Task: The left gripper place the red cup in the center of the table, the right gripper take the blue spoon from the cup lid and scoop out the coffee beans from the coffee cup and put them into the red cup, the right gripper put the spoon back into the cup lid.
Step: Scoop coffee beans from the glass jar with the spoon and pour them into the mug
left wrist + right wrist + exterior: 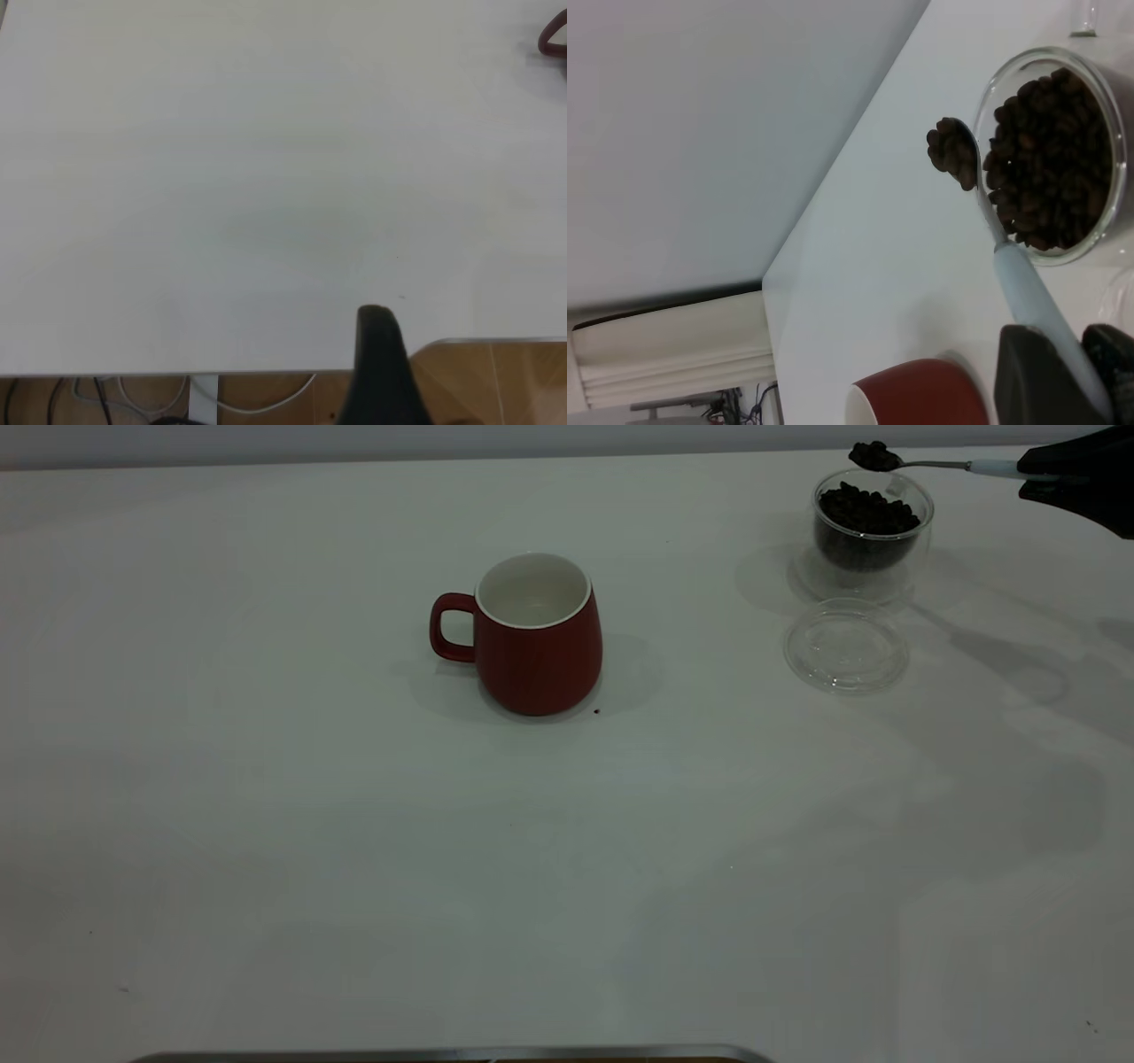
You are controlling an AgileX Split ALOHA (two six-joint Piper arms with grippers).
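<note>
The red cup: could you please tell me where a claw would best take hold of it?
Probably at the loop handle of the red cup, coming from the exterior view's left: the handle juts out that way, and the body widens toward the base.

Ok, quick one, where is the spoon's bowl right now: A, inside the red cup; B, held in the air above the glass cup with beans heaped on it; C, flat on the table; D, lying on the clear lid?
B: the blue spoon, gripped by the right end effector, hangs over the coffee cup carrying coffee beans.
</note>
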